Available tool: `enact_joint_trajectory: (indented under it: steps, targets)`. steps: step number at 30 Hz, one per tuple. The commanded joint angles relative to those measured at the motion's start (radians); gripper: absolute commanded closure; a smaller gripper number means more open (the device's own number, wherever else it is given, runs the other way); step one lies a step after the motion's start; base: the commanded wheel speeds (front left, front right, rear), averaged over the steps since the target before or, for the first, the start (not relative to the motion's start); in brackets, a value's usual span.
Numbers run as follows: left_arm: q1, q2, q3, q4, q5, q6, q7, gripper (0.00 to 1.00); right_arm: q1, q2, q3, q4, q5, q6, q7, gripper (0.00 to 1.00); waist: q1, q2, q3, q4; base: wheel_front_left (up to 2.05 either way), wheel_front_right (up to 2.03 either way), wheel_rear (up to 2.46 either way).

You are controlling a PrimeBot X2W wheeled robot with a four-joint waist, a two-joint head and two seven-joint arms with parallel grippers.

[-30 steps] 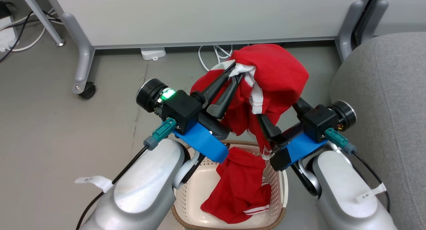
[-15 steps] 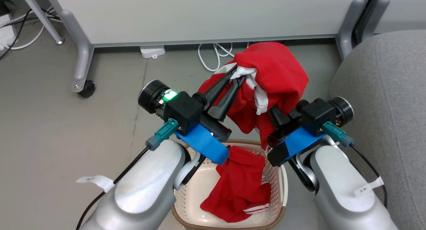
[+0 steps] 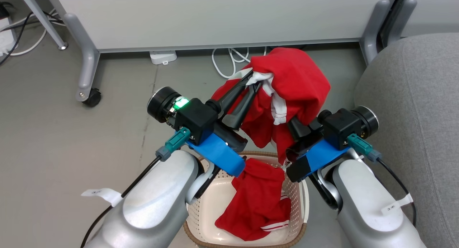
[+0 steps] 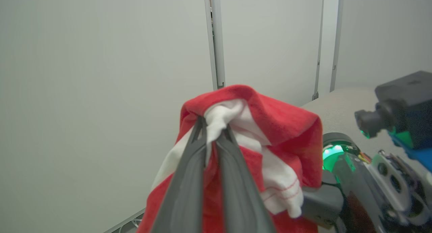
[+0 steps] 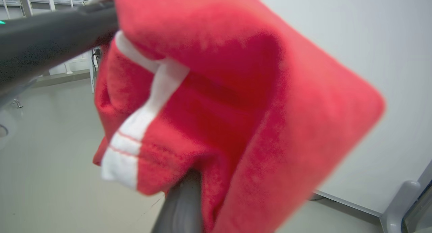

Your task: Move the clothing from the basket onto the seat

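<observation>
The raised garment (image 3: 297, 75), red with white stripe trim, is held in the air above the far end of the basket (image 3: 304, 205), bunched into a hood-like mass. Its white-trimmed edge is pinched by the left gripper (image 3: 254, 82), which is clenched on it. In the left wrist view the two dark fingers are seen pressed together, with white and red cloth squeezed between their tips. The lower right part of the same garment is taken by the right gripper (image 3: 299, 127). Its fingers are closed and buried in the folds, so the tips themselves are hidden. In the right wrist view the cloth is draped over the one finger that can be seen. A tail of the fabric hangs towards the basket's far rim; whether it touches cannot be told.

The second garment (image 3: 258, 201), likewise red, is left lying inside the basket, spread from the far wall towards the near right corner, with a white stripe shown at its near hem.

The basket is set on the grey floor (image 3: 53, 140). The light grey seat (image 3: 412, 97) is found to the right of the basket, close by. Beyond the basket a white partition panel (image 3: 215, 18) is carried on grey legs, one with a caster (image 3: 91, 97), and white cables (image 3: 229, 59) are looped under it.
</observation>
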Motion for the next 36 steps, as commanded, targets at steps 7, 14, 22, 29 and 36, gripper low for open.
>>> enact_joint_trajectory:
  steps: [7,14,22,29,36]
  targets:
    - [-0.012,0.004,0.003,0.015,-0.005,0.018,-0.005,0.0,0.009,0.001,0.001,-0.012,0.01,0.0,0.0,1.0,-0.0001,0.0,0.002,0.0,0.0,0.0,0.0]
    - [0.01,0.017,-0.006,0.029,-0.006,0.024,-0.005,0.0,0.012,-0.007,-0.017,-0.019,0.021,0.0,0.0,1.0,-0.0001,0.0,0.005,0.0,0.0,0.0,0.0]
    - [0.039,0.04,-0.012,0.023,-0.005,0.034,-0.008,0.0,0.029,-0.026,-0.089,-0.044,0.022,0.0,0.0,1.0,-0.0001,0.0,0.013,-0.003,0.0,0.0,0.0]
    - [0.048,0.055,-0.017,0.008,-0.005,0.044,-0.004,0.0,0.057,-0.04,-0.162,-0.072,0.013,0.0,0.0,1.0,-0.0001,0.0,0.028,-0.025,0.0,0.0,0.0]
    - [0.044,0.068,-0.019,-0.007,-0.004,0.051,0.0,0.0,0.087,-0.033,-0.226,-0.114,0.007,0.0,0.0,1.0,-0.0001,0.0,0.05,-0.079,0.0,0.0,0.0]
